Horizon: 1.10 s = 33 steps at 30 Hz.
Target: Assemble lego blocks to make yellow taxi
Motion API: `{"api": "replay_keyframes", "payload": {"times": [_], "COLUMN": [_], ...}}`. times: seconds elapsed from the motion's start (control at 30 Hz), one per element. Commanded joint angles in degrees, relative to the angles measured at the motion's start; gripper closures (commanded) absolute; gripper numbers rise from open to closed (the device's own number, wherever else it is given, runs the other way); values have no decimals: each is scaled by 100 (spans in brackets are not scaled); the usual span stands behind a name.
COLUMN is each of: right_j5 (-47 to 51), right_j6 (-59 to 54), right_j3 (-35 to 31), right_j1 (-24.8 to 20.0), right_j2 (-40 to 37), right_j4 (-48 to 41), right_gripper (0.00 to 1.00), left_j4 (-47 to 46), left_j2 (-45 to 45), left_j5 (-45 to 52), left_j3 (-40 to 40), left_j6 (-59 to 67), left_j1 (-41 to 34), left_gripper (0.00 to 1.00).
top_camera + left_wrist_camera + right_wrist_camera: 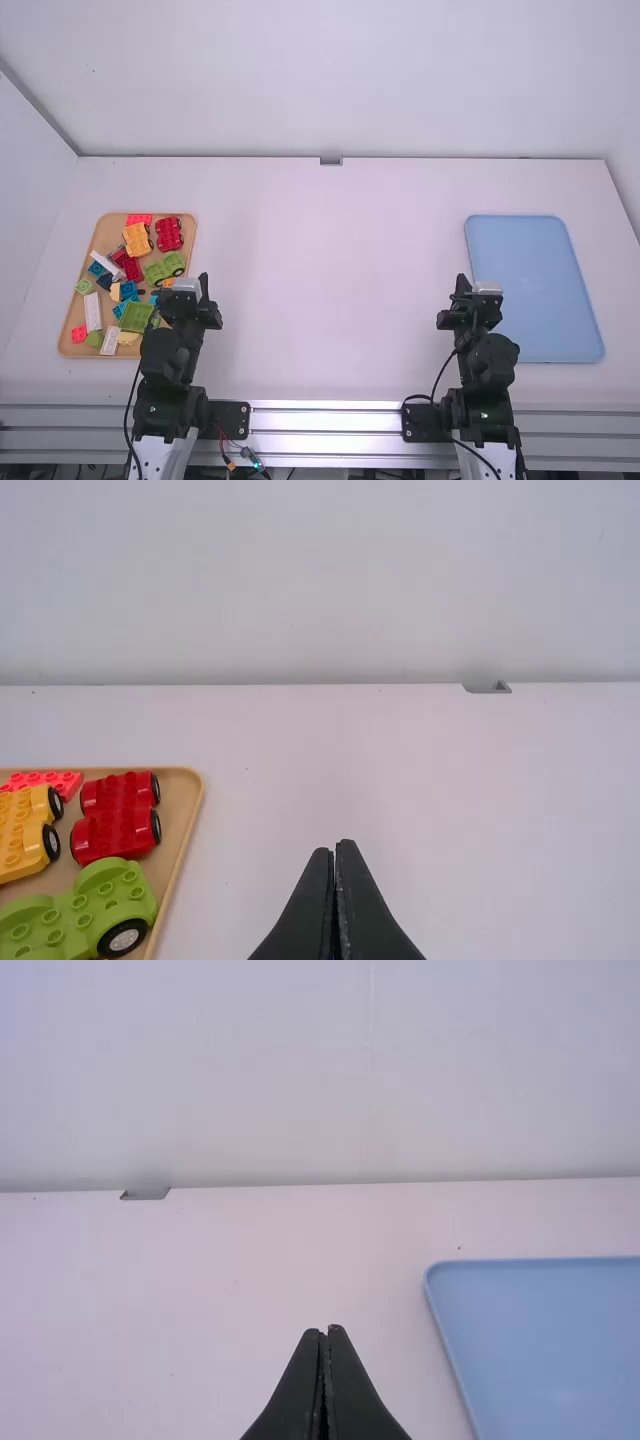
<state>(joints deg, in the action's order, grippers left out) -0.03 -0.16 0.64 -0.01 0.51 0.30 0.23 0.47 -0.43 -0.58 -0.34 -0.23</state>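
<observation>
Yellow wheeled block (137,240) beyond and left of left gripper (204,282), its fingers pressed together

A yellow wheeled base (137,239) with black tyres was seen studs up, beyond and to the left of the left gripper (203,281). Nearer that pincer, on the same side, a red wheeled base (169,234) and a green wheeled base (164,268) were placed, also studs up. Farther left of it, loose white blocks (93,311) and blue blocks (128,290) were scattered unjoined.
</observation>
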Motion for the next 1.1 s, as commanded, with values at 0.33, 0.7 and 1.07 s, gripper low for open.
{"api": "replay_keyframes", "payload": {"times": [0.33,0.7,1.07], "right_j5": [-9,-50,-108], "right_j6": [-15,-39,-253], "right_j3": [221,965,1988], "right_j1": [5,88,332], "right_j2": [228,1132,2433], "right_j4": [-43,-68,52], "right_gripper": [95,81,62], "left_j4": [-79,-246,-460], "left_j2": [232,1257,2686], "left_j5": [-91,-646,-1167], "left_j3": [-234,-1119,-2311], "left_j6": [-55,-222,-456], "left_j1": [-2,-14,118], "left_gripper": [95,82,63]}}
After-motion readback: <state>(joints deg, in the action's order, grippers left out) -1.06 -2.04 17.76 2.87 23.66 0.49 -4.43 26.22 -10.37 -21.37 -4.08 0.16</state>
